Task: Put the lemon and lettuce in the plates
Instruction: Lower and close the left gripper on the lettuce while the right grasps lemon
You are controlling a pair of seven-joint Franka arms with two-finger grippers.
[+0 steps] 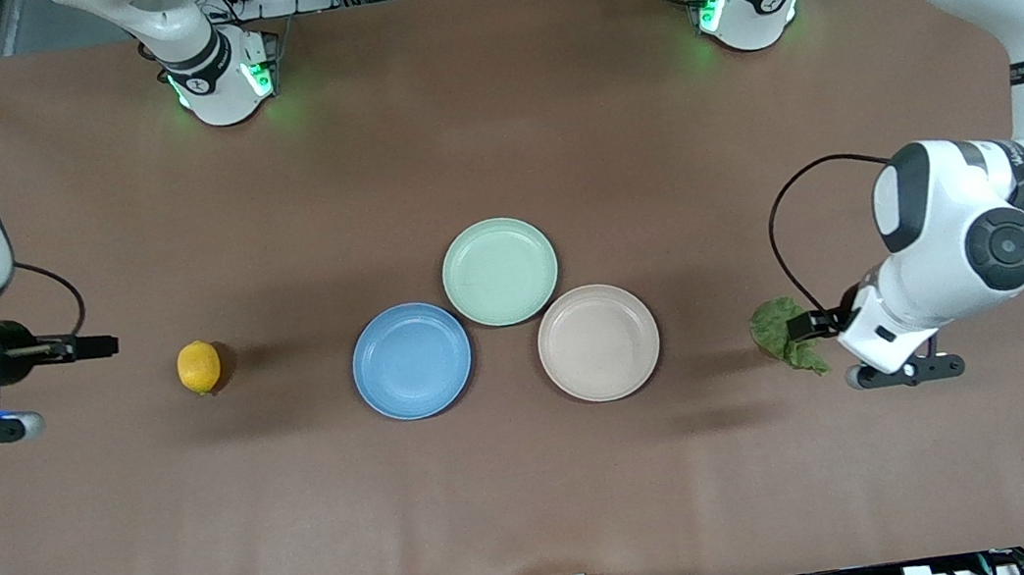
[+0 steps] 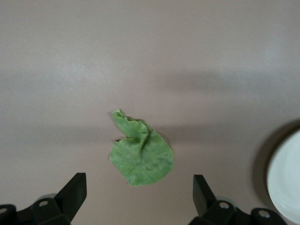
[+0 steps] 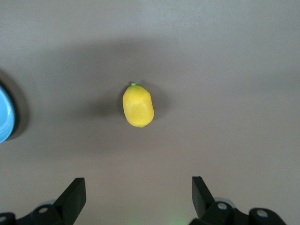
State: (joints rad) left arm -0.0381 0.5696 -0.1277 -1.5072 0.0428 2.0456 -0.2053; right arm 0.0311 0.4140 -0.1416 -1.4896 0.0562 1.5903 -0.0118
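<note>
Both claws wide open, empty: left claw over lettuce, 3 o'clock of beige plate; right claw over desk by lemon, 9 o'clock of blue plate.

No readable text anywhere. The left arm has a dark band with small white print on it, at about 2 o'clock from the plates, but the letters can't be made out. Same for a mark on its wrist section just below that band: some lettering, illegible. Nothing printed on the table, and neither wrist view shows any label or number.
</note>
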